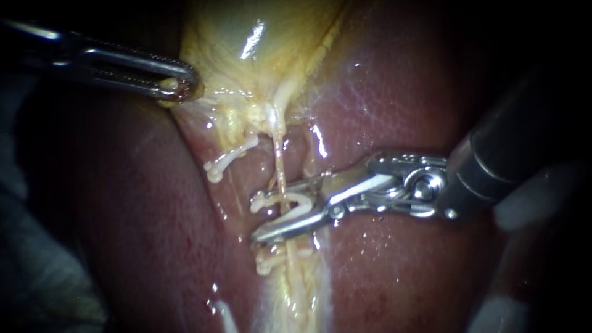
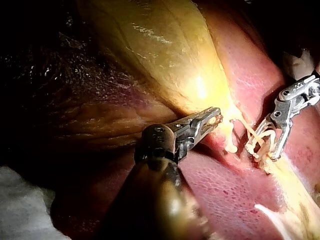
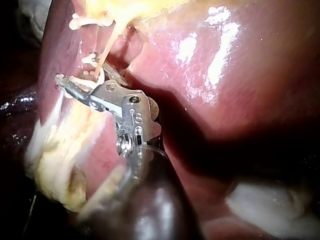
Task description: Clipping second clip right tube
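Currently, the right tool (image 1: 274, 211) reaches in across the liver (image 1: 401, 92) with its jaws apart. Each jaw bears on a leg of the loaded clip (image 1: 300, 200), and the right tube (image 1: 279, 161) runs between those legs. The left tool (image 1: 179, 86) is clamped on the edge of the gallbladder (image 1: 259, 55), and the tube appears stretched straight. A set clip (image 1: 268, 262) sits on the same tube just beyond the lower jaw. A white clip end (image 1: 262, 201) shows just past the tube; whether it belongs to the loaded clip cannot be told.

Before you fire, confirm that both clip legs reach past the tube and that no liver surface lies between them. Set the clip square to the tube and apart from the set clip. Close slowly and fully. Hold the left tool's traction steady, because a slack tube could slip out of the clip.
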Motion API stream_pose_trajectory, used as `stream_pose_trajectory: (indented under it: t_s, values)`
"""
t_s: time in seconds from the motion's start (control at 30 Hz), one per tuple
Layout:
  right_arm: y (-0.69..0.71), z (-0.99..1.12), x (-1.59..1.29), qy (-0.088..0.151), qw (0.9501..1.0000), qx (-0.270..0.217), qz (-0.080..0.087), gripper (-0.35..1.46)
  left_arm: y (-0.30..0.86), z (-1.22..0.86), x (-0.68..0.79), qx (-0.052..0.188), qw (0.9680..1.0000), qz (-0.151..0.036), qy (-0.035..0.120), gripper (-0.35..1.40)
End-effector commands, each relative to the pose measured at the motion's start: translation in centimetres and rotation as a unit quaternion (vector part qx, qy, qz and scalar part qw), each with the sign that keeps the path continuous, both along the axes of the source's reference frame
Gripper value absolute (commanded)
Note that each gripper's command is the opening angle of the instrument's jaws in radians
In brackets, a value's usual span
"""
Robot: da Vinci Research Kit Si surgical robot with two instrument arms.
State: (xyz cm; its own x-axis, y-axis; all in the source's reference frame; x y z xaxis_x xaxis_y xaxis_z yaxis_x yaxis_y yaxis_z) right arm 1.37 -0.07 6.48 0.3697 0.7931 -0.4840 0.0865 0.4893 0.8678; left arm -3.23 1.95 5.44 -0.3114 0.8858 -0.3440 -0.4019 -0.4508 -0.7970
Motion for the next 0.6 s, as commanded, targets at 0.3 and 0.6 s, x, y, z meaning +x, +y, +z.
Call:
stream_pose_trajectory:
  t_s: [0.3,0.6]
  values:
    - [0.04,-0.23,0.02,0.023,0.9996,0.01,0.013,0.45,0.0,0.0,0.0,0.0,1.0,-0.001,0.0,-0.35]
    - [0.05,-0.22,-0.09,0.023,0.9995,0.016,0.011,0.0,0.0,0.0,-0.01,0.0,1.0,-0.001,0.001,-0.35]
